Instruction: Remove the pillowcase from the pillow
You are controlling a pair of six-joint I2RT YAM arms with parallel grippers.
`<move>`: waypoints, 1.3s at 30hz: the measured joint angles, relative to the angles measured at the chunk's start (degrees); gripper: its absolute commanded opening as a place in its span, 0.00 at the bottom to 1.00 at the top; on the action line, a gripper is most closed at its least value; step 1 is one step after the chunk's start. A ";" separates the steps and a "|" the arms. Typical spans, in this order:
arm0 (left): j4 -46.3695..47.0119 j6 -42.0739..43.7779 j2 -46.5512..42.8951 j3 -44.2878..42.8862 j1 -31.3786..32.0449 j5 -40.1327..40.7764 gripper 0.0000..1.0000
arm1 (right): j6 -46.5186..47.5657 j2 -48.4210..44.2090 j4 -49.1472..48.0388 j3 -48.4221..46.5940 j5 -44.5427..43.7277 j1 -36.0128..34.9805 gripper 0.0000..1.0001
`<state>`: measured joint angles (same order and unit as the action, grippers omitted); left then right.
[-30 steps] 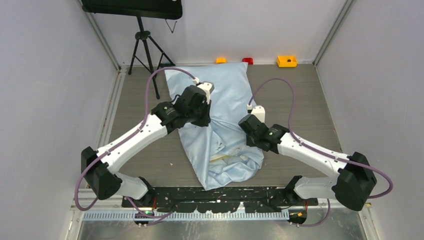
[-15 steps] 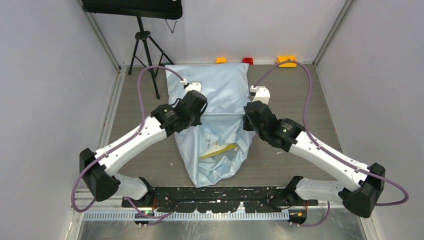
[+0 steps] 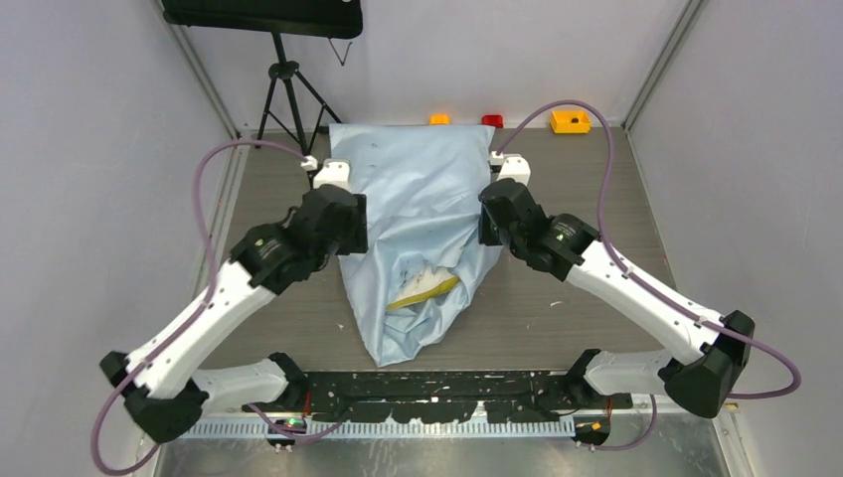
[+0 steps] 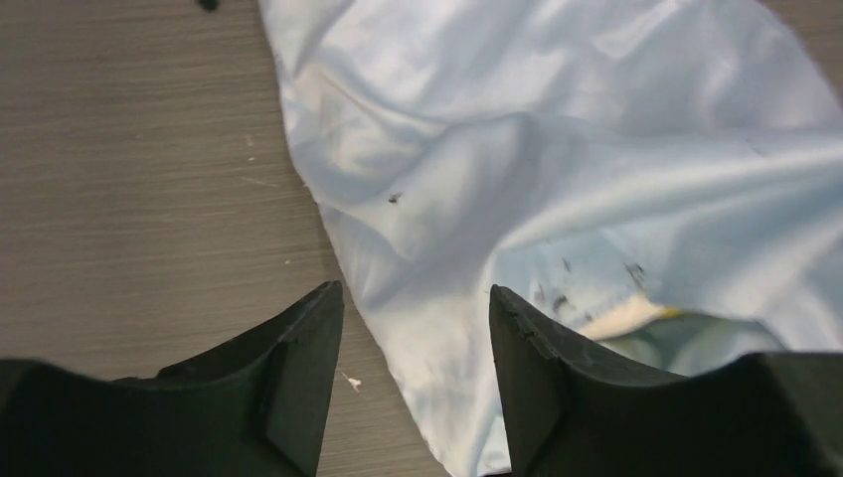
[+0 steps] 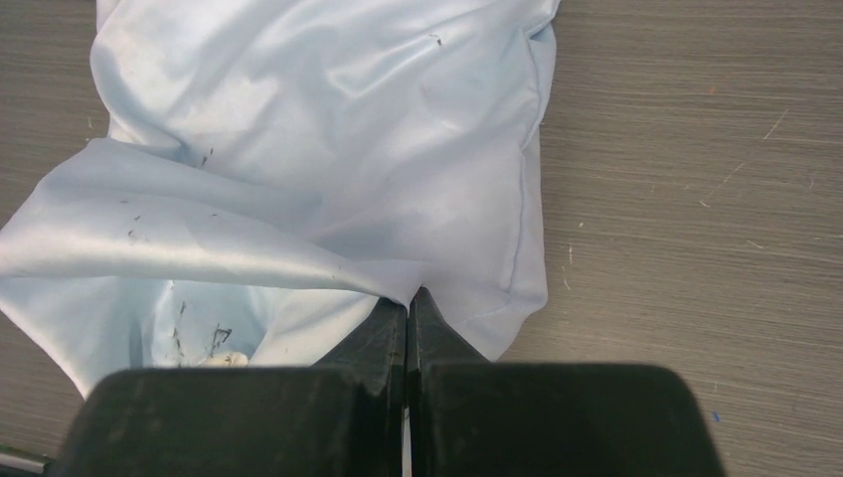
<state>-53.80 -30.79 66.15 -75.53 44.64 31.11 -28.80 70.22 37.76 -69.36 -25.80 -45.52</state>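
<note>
The right gripper (image 5: pixel 408 296) had its jaws pressed together on a fold of the pillowcase (image 5: pixel 328 129), pinching it near the sack's right-hand seam. The left gripper (image 4: pixel 413 303) had its jaws spread wide and held nothing, and the left edge of the blue fabric lay under the gap between them. The pillowcase lay on the table (image 3: pixel 596 189) between the two arms, its far end close to the back wall and its loose, wrinkled end narrowing toward us. The pillow (image 3: pixel 425 288) was almost all hidden. Only a sliver of white and its yellow band showed through a gap in the fabric toward the near end. We judged the step in hand to be getting a second hold so the sack could be drawn off. To do that well, we thought the left jaws should come down on the fabric edge alone, taking a thin fold and none of the cushion, at about the same level as the right pinch. Both arms should then pull evenly, so the cloth would not twist and bind on the pillow's corners. We counted one pillowcase, one pillow, two grippers, one tripod (image 3: pixel 285 84) at the back left, and three small pieces along the far edge: an orange piece (image 3: pixel 438 119), a red piece (image 3: pixel 492 120) and a yellow piece (image 3: pixel 570 121).
</note>
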 measured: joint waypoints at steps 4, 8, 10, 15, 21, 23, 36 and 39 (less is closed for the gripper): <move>2.45 2.40 -8.63 1.81 0.22 -10.86 0.70 | -0.02 1.22 0.57 -1.18 1.25 0.02 0.00; 6.05 4.59 -11.39 2.71 6.05 -20.92 0.69 | -0.07 1.68 1.09 -2.03 2.60 0.00 0.00; 7.37 5.86 -10.80 2.69 12.13 -21.49 0.67 | -0.22 1.70 1.22 -2.49 3.15 0.02 0.00; 9.25 9.09 -5.14 2.67 25.22 -20.02 0.60 | -1.14 1.70 1.27 -3.30 4.55 0.02 0.00; 11.47 13.64 -1.79 5.38 32.41 -17.33 0.52 | -2.43 1.70 1.51 -4.28 7.15 0.26 0.00; 12.02 15.32 -1.33 6.40 34.03 -16.04 0.49 | -2.89 1.68 1.53 -5.03 7.85 0.28 0.00; 17.35 21.79 3.76 15.54 32.54 0.72 0.50 | -4.57 -0.15 1.68 -6.27 10.82 0.37 0.00; 18.25 21.79 0.55 17.49 27.87 0.11 0.46 | -4.74 -0.63 1.84 -6.27 10.91 0.63 0.00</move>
<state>-35.55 -8.99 66.70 -58.04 72.51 31.22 -33.54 69.58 39.59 -75.64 -14.90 -44.88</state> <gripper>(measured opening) 0.500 0.021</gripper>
